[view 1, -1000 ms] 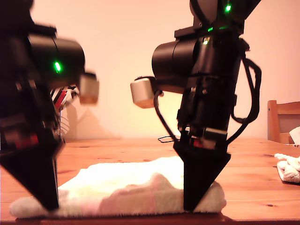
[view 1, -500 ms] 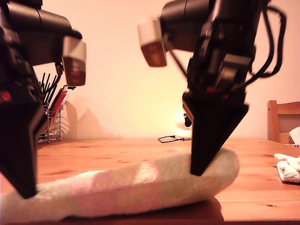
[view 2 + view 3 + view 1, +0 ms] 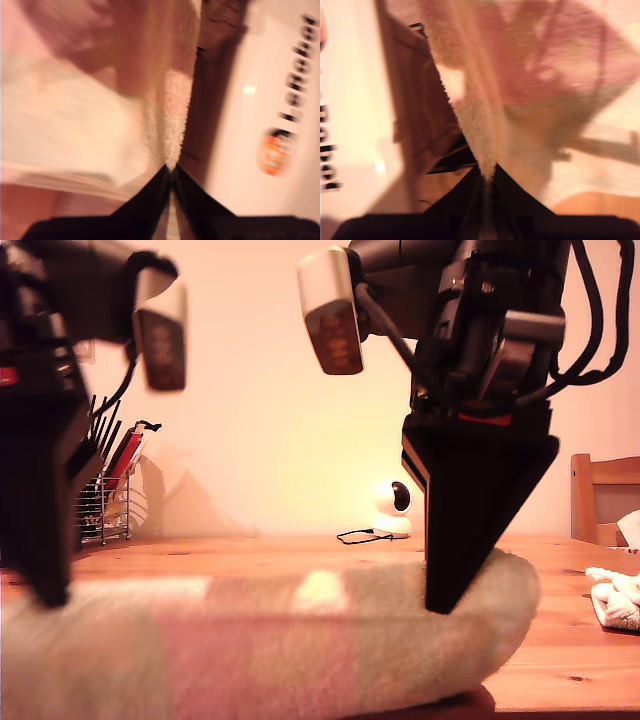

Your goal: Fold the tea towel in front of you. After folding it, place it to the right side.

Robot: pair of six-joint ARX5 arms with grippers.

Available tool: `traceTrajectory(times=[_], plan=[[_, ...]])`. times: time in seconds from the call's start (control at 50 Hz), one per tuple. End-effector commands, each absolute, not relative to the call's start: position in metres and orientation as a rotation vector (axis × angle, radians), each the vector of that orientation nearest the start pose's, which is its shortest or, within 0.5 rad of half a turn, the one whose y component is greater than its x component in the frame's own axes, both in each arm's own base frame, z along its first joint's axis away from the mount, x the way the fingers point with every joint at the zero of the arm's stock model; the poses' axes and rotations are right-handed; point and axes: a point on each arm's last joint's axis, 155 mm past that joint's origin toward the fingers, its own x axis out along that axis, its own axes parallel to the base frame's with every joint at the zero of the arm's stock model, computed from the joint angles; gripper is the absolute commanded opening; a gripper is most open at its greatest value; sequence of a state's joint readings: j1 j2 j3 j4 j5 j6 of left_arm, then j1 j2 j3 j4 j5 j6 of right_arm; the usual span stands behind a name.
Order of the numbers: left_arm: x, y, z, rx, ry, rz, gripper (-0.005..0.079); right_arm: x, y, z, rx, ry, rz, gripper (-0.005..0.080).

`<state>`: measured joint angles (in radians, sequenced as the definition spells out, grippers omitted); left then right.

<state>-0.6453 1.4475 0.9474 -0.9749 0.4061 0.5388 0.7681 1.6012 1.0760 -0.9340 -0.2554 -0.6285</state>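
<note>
Raised higher than a moment ago, the towel (image 3: 270,650) hangs over the table (image 3: 570,660), its long axis running across the exterior view, pinched by my first gripper (image 3: 170,172) and second gripper (image 3: 487,175).

1. Warm, orange-yellow cast throughout; bright glow on the wall (image 3: 270,420) behind, arms reduced to near-black silhouettes.
2. Motion blur on the arm at the exterior view's left.
3. Both wrist views soft and smeared, towel (image 3: 100,120) washed out, pale surfaces blown to glare.
</note>
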Motion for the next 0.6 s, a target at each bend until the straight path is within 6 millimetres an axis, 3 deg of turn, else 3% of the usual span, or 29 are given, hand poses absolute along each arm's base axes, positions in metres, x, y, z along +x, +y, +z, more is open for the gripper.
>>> traceTrajectory(times=[0.0, 0.58], plan=[[0.171, -0.212, 0.068, 0.604, 1.212, -1.236, -0.0024, 0.185, 0.238, 0.051, -0.843, 1.170, 1.271, -0.0013], [0.255, -0.199, 0.074, 0.687, 0.959, -1.090, -0.0024, 0.269, 0.246, 0.072, -0.757, 0.934, 1.109, -0.0013]])
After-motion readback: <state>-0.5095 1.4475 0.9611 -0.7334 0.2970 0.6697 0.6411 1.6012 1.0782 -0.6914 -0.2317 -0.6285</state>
